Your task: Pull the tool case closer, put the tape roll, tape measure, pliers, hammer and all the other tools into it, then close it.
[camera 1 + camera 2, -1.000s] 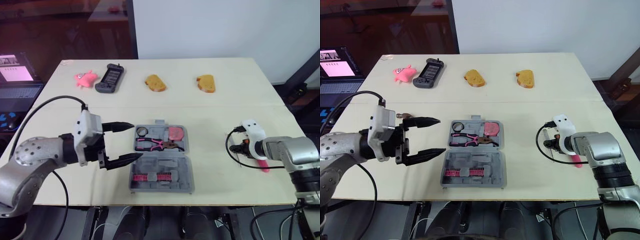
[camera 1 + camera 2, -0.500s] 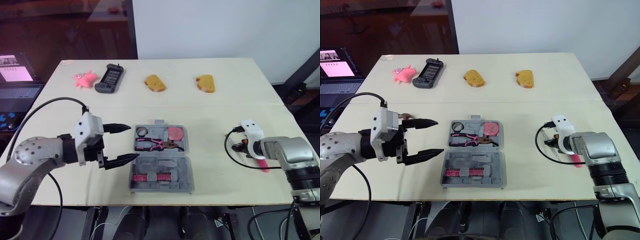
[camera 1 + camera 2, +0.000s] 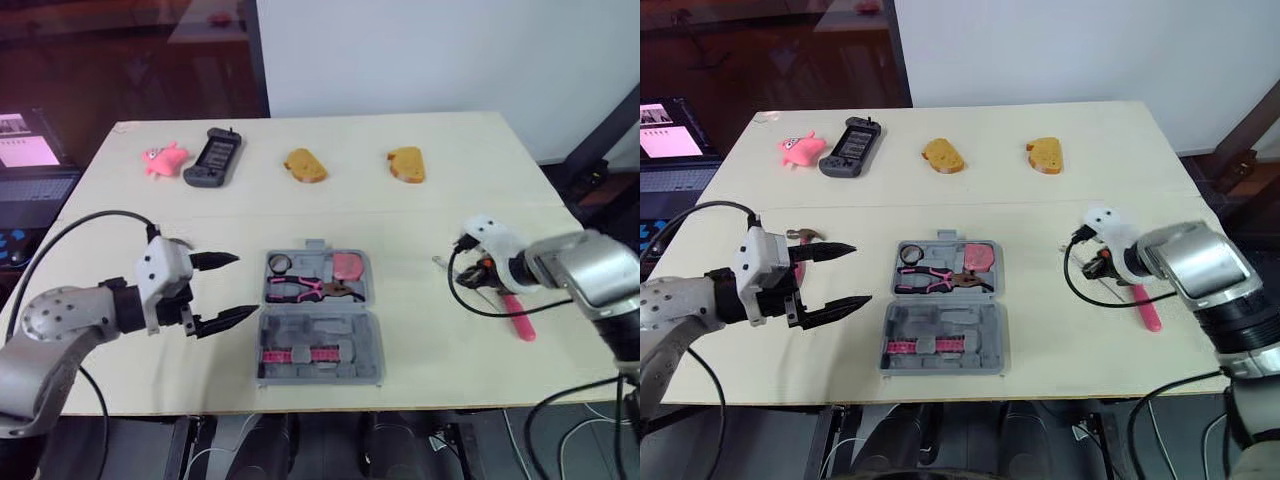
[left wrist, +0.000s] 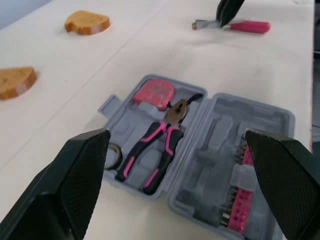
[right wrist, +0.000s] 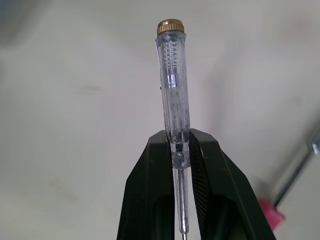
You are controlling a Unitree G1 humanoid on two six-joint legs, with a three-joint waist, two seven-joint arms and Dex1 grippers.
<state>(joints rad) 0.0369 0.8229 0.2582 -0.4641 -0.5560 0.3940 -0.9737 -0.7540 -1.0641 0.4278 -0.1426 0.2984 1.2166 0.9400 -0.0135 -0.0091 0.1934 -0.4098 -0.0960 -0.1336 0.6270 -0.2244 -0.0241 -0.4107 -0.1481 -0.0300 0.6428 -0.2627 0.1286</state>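
The grey tool case (image 3: 322, 327) lies open at the front middle of the table (image 3: 450, 200), lid folded flat. Its far half holds a small dark tape roll (image 3: 283, 263), pink-handled pliers (image 3: 305, 289) and a pink tape measure (image 3: 349, 265). Its near half holds a pink bit strip (image 3: 300, 355) along the front edge, and the other moulded slots there are bare.

My left gripper (image 3: 248, 284) hovers just left of the case, with its two black fingers (image 4: 82, 165) spread wide and holding nothing. They point toward the case. Behind that gripper, on the table, I see a brown and metal shape that looks like the head of the hammer (image 3: 800, 235), mostly hidden.

My right gripper (image 5: 178, 142) is well to the right of the case. Its fingers (image 5: 150, 165) pinch the lower part of a clear tester screwdriver (image 5: 172, 75) with a brass cap, whose capped end points out beyond the fingertips. Just beside this gripper, a pink-handled screwdriver (image 3: 518, 315) lies flat on the table. The gripper does not touch it.

Along the far side of the table, from left to right, sit a pink toy (image 3: 160, 158), a dark handheld game console (image 3: 212, 158) and two slices of bread (image 3: 305, 165) (image 3: 406, 164), all well apart from the case.
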